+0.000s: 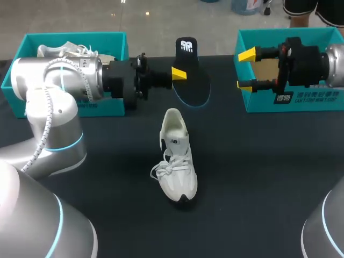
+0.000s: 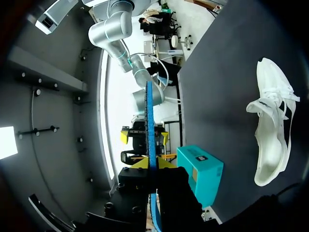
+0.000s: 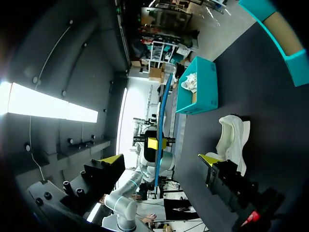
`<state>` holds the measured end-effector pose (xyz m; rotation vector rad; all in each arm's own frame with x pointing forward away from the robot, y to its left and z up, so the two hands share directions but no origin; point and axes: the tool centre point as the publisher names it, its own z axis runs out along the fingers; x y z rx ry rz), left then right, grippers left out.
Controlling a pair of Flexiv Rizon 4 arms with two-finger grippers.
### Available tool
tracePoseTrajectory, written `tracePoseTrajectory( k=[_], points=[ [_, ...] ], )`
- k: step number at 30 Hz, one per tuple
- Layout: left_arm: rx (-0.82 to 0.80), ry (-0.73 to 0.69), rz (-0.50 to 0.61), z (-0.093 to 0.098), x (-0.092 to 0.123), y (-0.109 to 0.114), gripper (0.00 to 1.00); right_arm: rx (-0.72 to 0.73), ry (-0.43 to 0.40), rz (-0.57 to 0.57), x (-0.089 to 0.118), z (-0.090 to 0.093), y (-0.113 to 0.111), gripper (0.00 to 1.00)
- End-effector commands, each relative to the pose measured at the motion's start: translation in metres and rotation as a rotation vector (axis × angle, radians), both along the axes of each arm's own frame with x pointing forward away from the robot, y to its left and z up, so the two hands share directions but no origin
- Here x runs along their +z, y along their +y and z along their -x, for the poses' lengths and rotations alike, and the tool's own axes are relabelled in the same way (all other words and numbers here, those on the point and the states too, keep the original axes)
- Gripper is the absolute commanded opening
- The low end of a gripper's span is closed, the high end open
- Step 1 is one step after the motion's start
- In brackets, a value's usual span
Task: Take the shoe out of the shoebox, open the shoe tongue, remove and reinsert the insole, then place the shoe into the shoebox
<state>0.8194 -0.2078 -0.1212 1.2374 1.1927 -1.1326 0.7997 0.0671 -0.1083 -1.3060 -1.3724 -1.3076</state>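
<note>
**A:** What does the left hand (image 1: pixel 178 74) have?

**B:** The black insole (image 1: pixel 193 80) with the blue edge. Both yellow tips are closed on it near the middle of its length, and its ends stick out on both sides of the fingers, held off the dark surface (image 1: pixel 258 161).

**A:** And the right hand (image 1: pixel 246 70)?

**B:** Its fingers are spread wide with nothing between them. It faces the left hand, and the insole is between the two hands, apart from the right one.

**A:** Where is the shoe (image 1: pixel 177 158)?

**B:** It is white and stands on its sole on the surface. It is lower than both hands, off to one side, and touches neither.

**A:** And the boxes?

**B:** One teal shoebox (image 1: pixel 107 106) sits behind the left hand, with a second white shoe (image 1: pixel 70 51) inside. Another teal shoebox (image 1: pixel 258 102) sits just behind the right hand.
</note>
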Motion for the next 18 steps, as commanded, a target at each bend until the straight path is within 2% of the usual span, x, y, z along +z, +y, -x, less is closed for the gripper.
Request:
tracePoseTrajectory(
  k=[1,12,15,17,18],
  points=[
    [-0.003,-0.002,-0.001,-0.0007,0.0,0.0003,0.0,-0.009,0.0,0.002,0.001,0.004,0.0001,1.0],
    [-0.003,-0.002,-0.001,-0.0007,0.0,0.0003,0.0,-0.009,0.0,0.002,0.001,0.004,0.0001,1.0],
    [0.036,0.282,-0.007,0.0019,-0.0009,0.0042,0.0,-0.009,0.0,0.002,0.001,0.004,0.0001,1.0],
    [0.023,0.389,-0.005,0.0068,-0.0005,0.0025,0.0,-0.009,0.0,0.002,0.001,0.004,0.0001,1.0],
    [0.027,0.499,-0.022,0.0085,-0.0004,0.0018,0.0,-0.009,0.0,0.002,0.001,0.004,0.0001,1.0]
  ],
)
